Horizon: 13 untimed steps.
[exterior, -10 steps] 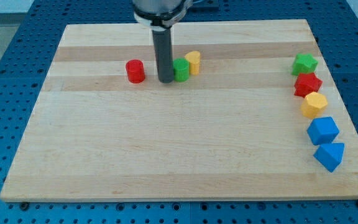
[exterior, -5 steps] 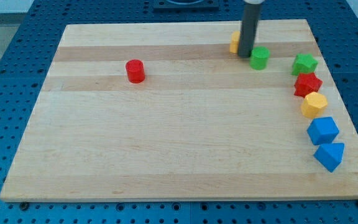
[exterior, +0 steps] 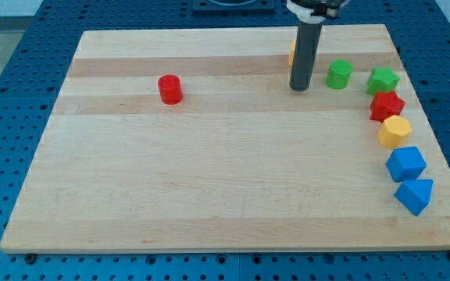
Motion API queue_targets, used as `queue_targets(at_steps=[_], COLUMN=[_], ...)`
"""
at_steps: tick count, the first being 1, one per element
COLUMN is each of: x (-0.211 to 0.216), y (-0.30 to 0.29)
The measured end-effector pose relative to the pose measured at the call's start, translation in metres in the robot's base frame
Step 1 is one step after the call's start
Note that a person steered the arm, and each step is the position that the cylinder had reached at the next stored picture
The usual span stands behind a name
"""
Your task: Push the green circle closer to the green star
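Observation:
The green circle [exterior: 338, 74] stands near the board's top right, a short gap left of the green star [exterior: 383, 80]. My tip [exterior: 299, 88] rests on the board to the left of the green circle and a little lower, apart from it. The rod hides most of a yellow block [exterior: 292, 52] behind it.
A red cylinder [exterior: 169, 89] stands alone at the upper left. Down the right edge below the green star run a red star [exterior: 387, 106], a yellow hexagon [exterior: 394, 131], a blue block [exterior: 406, 164] and a second blue block [exterior: 414, 195]. The wooden board [exterior: 209, 179] lies on a blue pegboard.
The green circle has slid right, from beside the red cylinder's area to close by the green star. The yellow block went right too. My tip has now drawn back left and down from the circle.

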<state>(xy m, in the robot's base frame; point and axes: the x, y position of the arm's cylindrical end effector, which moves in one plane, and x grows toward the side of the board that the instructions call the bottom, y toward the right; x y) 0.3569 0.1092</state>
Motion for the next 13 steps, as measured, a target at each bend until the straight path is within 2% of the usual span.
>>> queue_targets(at_steps=[2,4,5,6,8,10,13], x=[0.0,-0.035,-0.038,-0.042,-0.092,-0.088,-0.088], y=[0.053,0.086,0.085,0.058,0.04,0.047,0.12])
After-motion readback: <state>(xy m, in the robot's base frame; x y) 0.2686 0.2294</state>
